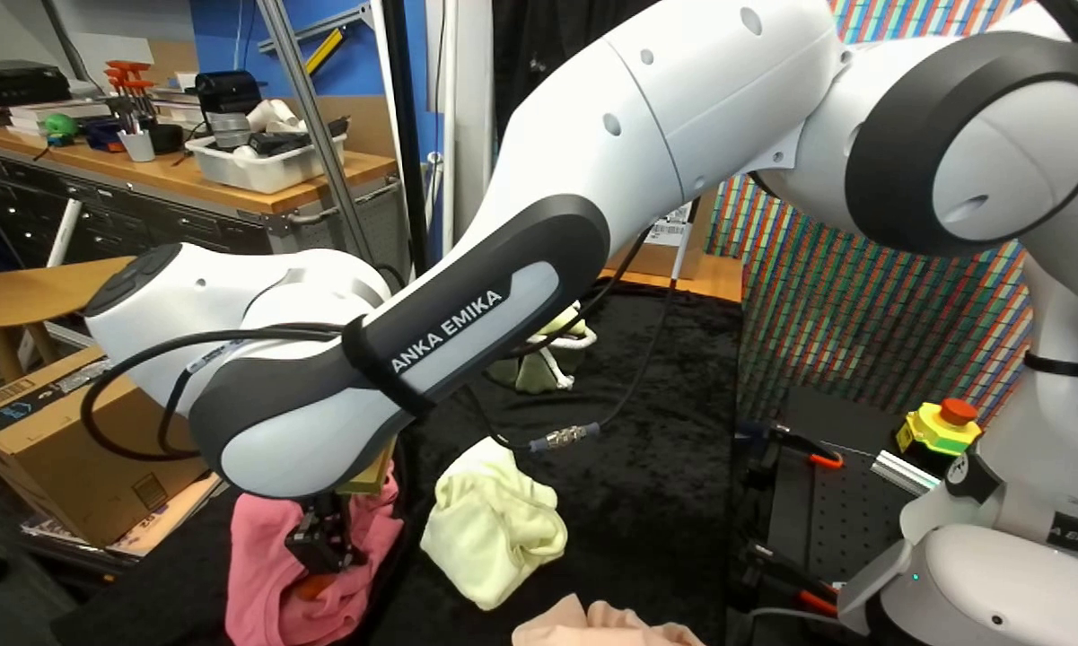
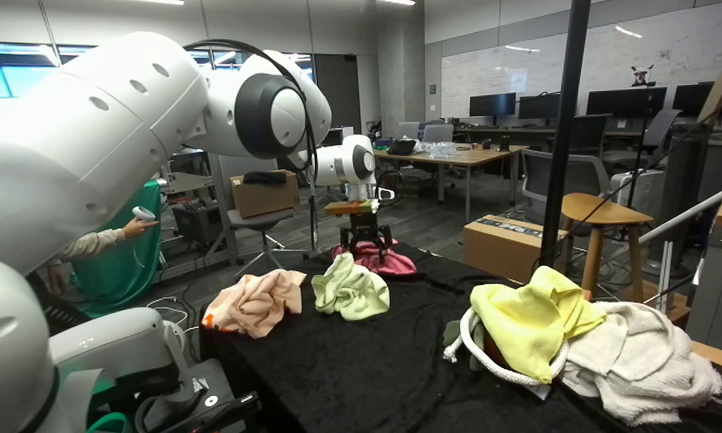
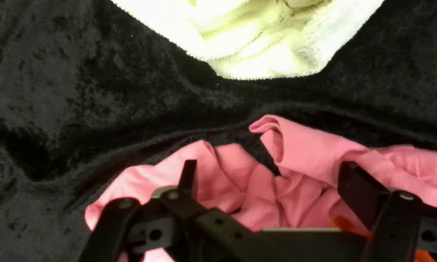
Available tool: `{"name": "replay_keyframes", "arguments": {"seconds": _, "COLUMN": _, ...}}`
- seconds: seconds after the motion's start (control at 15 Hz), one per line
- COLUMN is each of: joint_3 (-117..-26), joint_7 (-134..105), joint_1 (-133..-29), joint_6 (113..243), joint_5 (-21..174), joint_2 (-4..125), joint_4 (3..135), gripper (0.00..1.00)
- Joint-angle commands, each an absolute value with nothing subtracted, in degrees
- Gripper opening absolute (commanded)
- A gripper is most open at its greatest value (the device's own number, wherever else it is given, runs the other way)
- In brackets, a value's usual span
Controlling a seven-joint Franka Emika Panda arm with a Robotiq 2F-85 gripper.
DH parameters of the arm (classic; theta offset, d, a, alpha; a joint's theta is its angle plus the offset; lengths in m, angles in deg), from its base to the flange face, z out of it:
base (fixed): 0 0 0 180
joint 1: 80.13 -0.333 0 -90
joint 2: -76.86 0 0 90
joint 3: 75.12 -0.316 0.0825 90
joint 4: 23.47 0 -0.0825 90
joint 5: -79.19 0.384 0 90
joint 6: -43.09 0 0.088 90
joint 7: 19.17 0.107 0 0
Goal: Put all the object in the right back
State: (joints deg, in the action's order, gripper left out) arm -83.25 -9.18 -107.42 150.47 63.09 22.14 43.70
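Black and jointed, the gripper (image 3: 267, 182) spans the bottom of the wrist view, its jaws standing wide apart above a crumpled pink cloth (image 3: 305, 156) that shows in the gap; whether the tips touch the fabric I cannot tell. Beneath, an orange patch (image 3: 343, 222) peeps out against the pink, too hidden to name. The pink cloth lies by that corner of the black-draped bench (image 2: 391, 367) which is farthest off in an exterior view, with a ridge in the drape between it and a bunched pale yellow-green cloth (image 2: 351, 294). A peach cloth (image 2: 255, 300) rests near the pale one, at the left-hand corner, with orange-red showing along its side. Well apart from these three, toward the right-hand edge, lies a white rope ring (image 2: 492, 365), with a bright yellow cloth (image 2: 526, 319) draped across it and some dark green fabric (image 2: 454, 334) next to it. The yellow cloth laps onto an off-white cloth (image 2: 643, 355) heaped beside a bare wooden strip (image 2: 719, 356). Beyond the far edge stands a taped cardboard box (image 2: 499, 249), near a wooden stool (image 2: 604, 207), and the white robot arm (image 1: 592, 135) reaches over the bench to the pink cloth's corner.
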Motion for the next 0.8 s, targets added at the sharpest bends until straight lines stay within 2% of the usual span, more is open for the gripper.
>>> {"name": "replay_keyframes", "arguments": {"seconds": 0.0, "joint_3": -83.9, "joint_7": -10.6, "joint_1": -106.4, "joint_6": 148.9, "joint_5": 64.3, "joint_2": 21.6, "joint_4": 42.2, "gripper": 1.00}}
{"name": "replay_keyframes", "arguments": {"seconds": 0.47, "joint_3": -83.9, "joint_7": -9.8, "joint_1": -106.4, "joint_6": 149.2, "joint_5": 64.1, "joint_2": 22.5, "joint_4": 43.5, "gripper": 1.00}}
{"name": "replay_keyframes", "arguments": {"seconds": 0.53, "joint_3": -83.9, "joint_7": -9.9, "joint_1": -106.4, "joint_6": 149.2, "joint_5": 64.1, "joint_2": 22.4, "joint_4": 43.4, "gripper": 0.85}}
{"name": "replay_keyframes", "arguments": {"seconds": 0.6, "joint_3": -84.0, "joint_7": -10.0, "joint_1": -106.5, "joint_6": 149.0, "joint_5": 64.2, "joint_2": 22.4, "joint_4": 43.3, "gripper": 0.74}}
{"name": "replay_keyframes", "arguments": {"seconds": 0.73, "joint_3": -84.1, "joint_7": -9.9, "joint_1": -106.5, "joint_6": 149.0, "joint_5": 64.2, "joint_2": 22.4, "joint_4": 43.3, "gripper": 0.57}}
